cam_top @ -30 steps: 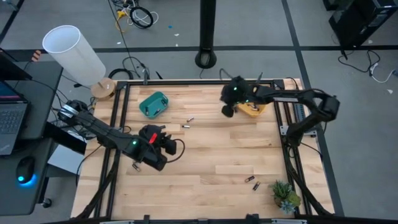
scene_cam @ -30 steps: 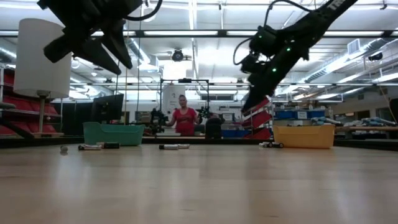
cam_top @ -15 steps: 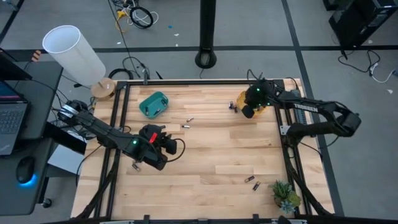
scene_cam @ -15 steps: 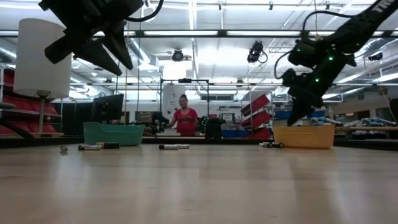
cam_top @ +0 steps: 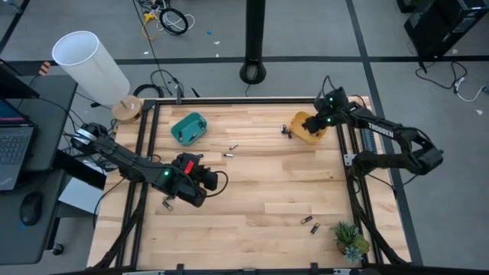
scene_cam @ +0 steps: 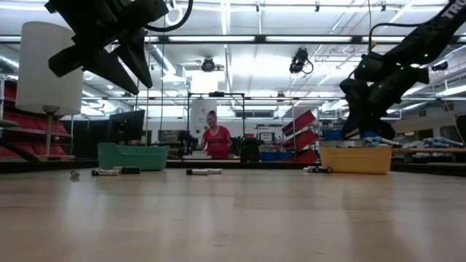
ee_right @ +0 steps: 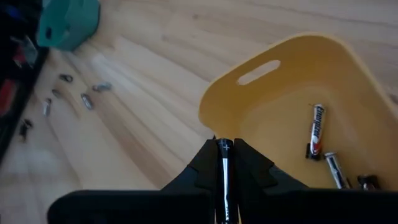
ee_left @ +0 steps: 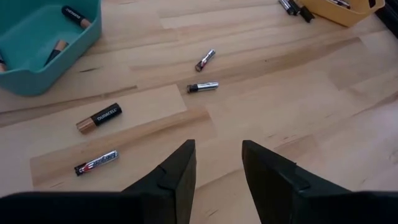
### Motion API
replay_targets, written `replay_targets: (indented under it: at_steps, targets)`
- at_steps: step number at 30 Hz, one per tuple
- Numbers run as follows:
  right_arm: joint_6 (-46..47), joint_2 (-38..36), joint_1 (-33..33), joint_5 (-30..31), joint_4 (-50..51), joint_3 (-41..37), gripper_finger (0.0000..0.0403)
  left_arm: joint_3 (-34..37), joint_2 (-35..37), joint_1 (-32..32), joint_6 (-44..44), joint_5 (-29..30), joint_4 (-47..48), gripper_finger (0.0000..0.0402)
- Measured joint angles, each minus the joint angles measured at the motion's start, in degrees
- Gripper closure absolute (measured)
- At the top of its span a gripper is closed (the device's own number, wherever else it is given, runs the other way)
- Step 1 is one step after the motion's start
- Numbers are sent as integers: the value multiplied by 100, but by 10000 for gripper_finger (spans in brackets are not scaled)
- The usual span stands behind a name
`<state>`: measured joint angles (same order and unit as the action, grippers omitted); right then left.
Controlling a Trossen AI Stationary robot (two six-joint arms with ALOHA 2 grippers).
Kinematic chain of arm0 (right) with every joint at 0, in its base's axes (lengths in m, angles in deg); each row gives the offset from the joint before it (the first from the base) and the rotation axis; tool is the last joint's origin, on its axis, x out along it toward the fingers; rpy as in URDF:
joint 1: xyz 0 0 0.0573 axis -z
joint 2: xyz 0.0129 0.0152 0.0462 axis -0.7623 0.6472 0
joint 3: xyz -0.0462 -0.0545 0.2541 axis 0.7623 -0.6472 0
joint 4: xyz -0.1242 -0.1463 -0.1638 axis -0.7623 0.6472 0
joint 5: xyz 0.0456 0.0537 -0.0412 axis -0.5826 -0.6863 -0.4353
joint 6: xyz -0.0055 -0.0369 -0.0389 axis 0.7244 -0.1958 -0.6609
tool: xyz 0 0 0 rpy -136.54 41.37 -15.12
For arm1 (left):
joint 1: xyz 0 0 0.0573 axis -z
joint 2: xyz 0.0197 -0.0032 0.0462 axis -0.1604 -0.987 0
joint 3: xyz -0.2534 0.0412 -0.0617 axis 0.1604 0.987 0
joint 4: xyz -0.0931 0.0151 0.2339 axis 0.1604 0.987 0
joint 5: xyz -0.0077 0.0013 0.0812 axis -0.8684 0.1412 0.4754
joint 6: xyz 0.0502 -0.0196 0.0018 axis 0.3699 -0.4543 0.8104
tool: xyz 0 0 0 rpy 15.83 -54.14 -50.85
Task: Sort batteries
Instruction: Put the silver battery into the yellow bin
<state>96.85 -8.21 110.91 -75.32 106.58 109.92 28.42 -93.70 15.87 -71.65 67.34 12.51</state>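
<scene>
Right hand [ee_right: 222, 163]: poised above the yellow bin [ee_right: 292, 81] at the far right of the tabletop [cam_top: 252, 183], fingers pinched on a slim battery [ee_right: 223, 180] held end-on between them. In the low view the right hand [scene_cam: 368, 135] hangs just over the bin's rim.

Yellow bin, contents: one battery with a red and silver label [ee_right: 316, 135], a silvery one beside it [ee_right: 333, 168], and what may be a third at the edge of the frame, too cut off to be sure.

Left hand [ee_left: 217, 171]: raised over the left-middle of the tabletop, fingers parted with a clear gap, nothing between them. In the overhead view the left hand [cam_top: 200, 177] sits close to the teal bin and well apart from the yellow one.

Teal bin [cam_top: 188, 127]: far left of the tabletop; at least two batteries lie inside [ee_left: 73, 15].

Loose batteries on the wood: a copper-topped black one [ee_left: 98, 118], a black and silver one [ee_left: 96, 162] near it, two small silvery ones [ee_left: 203, 87] towards the centre, a pair [cam_top: 287, 131] just beside the yellow bin, and another pair [cam_top: 310, 224] near the front right, close to a small potted plant [cam_top: 350, 240].
</scene>
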Motion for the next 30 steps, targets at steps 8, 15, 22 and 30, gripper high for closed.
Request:
replay_targets:
  at_steps: [8,15,22,30]
  targets:
    - [-145,-6,186,407,-20,2,368,0,0,0,8,10,-16,257]
    - [-318,-11,-73,1573,-22,13,365,0,-13,-46,483,75,-192,257]
    - [-530,-15,-254,2341,325,181,340,0,-13,-111,736,114,-307,257]
    - [-596,-17,-259,2395,322,219,292,0,-13,-111,751,90,-313,257]
